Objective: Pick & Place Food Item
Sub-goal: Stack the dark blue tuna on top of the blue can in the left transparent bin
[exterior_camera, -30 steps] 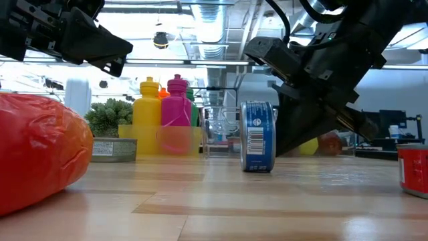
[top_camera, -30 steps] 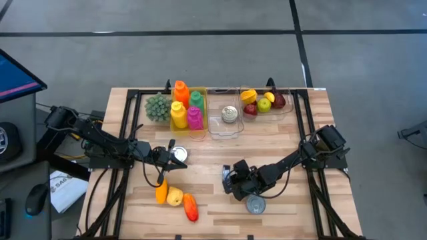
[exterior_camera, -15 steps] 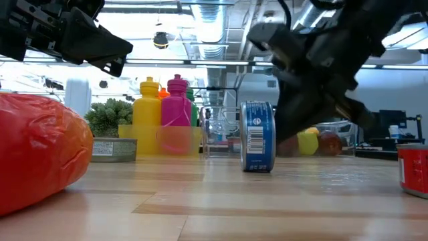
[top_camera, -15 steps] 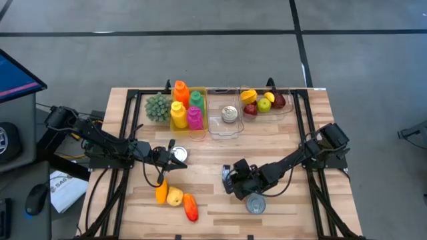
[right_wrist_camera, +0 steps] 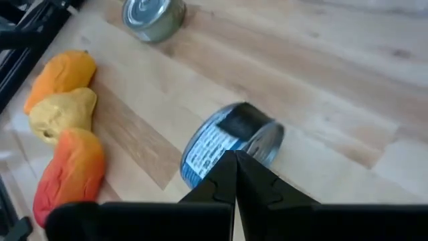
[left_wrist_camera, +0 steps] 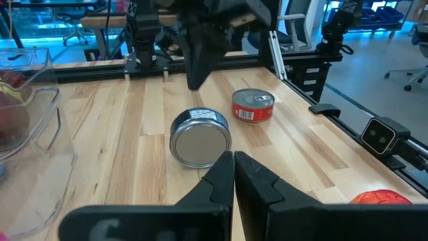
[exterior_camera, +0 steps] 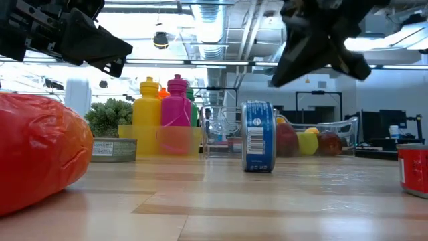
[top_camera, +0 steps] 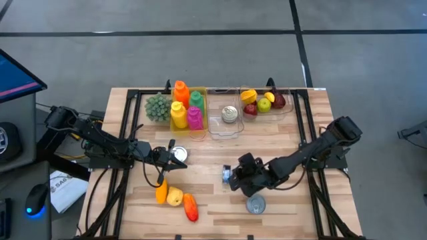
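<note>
both jaws clenched, blue can on its side on the worktop

the right gripper (top_camera: 235, 175) has its jaws clenched on nothing and hangs just above the blue-labelled can (top_camera: 227, 175), which lies on its side on the wooden worktop (top_camera: 213, 193), apart from the fingers. in the low view that can (exterior_camera: 258, 146) rests on its rim edge with the dark arm above it and clear of it. the left gripper (top_camera: 167, 157) also has its jaws pressed together and empty, well to the left of the blue can, beside a silver can (top_camera: 179, 155). a red-labelled can (top_camera: 255, 205) stands just in front of the blue can, toward the near edge. three pieces of toy food (top_camera: 175, 197), orange, yellow and red-orange, lie in a row to the blue can's left front. behind the blue can, at the far edge, clear bins (top_camera: 224, 127) hold bottles (top_camera: 186, 107), another can and fruit (top_camera: 263, 102).
</note>
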